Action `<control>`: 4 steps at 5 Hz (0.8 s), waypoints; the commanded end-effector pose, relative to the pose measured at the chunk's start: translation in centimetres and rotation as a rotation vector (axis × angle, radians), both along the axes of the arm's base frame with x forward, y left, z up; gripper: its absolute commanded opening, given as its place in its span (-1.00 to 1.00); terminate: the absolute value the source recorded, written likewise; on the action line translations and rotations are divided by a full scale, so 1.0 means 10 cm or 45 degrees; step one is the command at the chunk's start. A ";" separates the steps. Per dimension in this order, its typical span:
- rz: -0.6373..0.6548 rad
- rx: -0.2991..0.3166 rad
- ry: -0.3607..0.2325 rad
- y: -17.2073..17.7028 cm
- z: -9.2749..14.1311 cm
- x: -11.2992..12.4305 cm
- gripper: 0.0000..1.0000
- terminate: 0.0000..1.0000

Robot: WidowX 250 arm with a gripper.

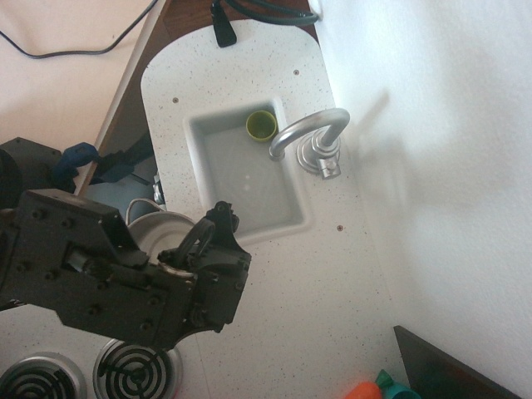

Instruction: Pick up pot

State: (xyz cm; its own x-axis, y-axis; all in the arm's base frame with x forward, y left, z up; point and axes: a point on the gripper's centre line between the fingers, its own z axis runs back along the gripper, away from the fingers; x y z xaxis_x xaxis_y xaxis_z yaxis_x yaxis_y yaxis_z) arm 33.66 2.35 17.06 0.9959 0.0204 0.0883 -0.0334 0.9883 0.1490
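Tool (218, 237) low over the pot (158, 229), beside sink (287, 218)

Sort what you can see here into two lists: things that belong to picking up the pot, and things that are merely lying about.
Belongs to the job:
- pot, mostly hidden behind the arm
- gripper, right beside the pot

Just lying about:
- yellow-green cup in the sink
- faucet
- stove burners
- orange and teal object at the bottom edge
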 end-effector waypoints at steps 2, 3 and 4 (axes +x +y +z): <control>-0.082 -0.049 0.064 -0.14 -0.06 -0.18 1.00 -1.00; -0.195 -0.272 0.148 -0.21 -0.16 -0.41 1.00 -1.00; -0.268 -0.417 0.166 -0.24 -0.18 -0.59 1.00 -1.00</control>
